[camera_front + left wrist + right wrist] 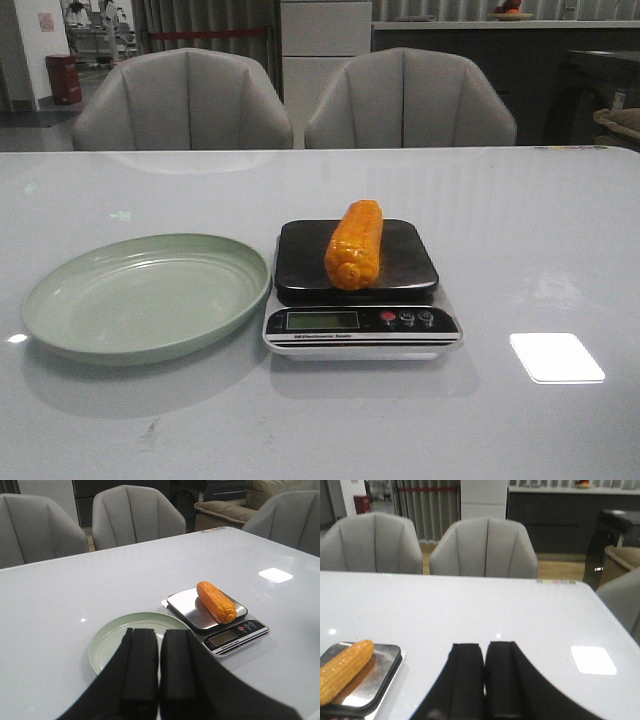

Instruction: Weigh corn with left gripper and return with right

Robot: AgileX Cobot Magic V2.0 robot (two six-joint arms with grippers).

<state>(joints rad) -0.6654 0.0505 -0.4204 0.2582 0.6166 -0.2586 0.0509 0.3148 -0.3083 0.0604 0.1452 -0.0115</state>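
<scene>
The orange-yellow corn (355, 243) lies lengthwise on the black platform of the kitchen scale (361, 319) at the table's middle. It also shows in the left wrist view (216, 601) and the right wrist view (344, 670). A pale green plate (60, 310) sits empty to the left of the scale. My left gripper (159, 632) is shut and empty, held back above the near side of the plate (102, 645). My right gripper (485, 647) is shut and empty, to the right of the scale (382, 680). Neither gripper shows in the front view.
Two grey chairs (185, 100) (410, 98) stand behind the white table's far edge. A bright light patch (556, 357) lies on the table to the right of the scale. A dark counter runs along the back right.
</scene>
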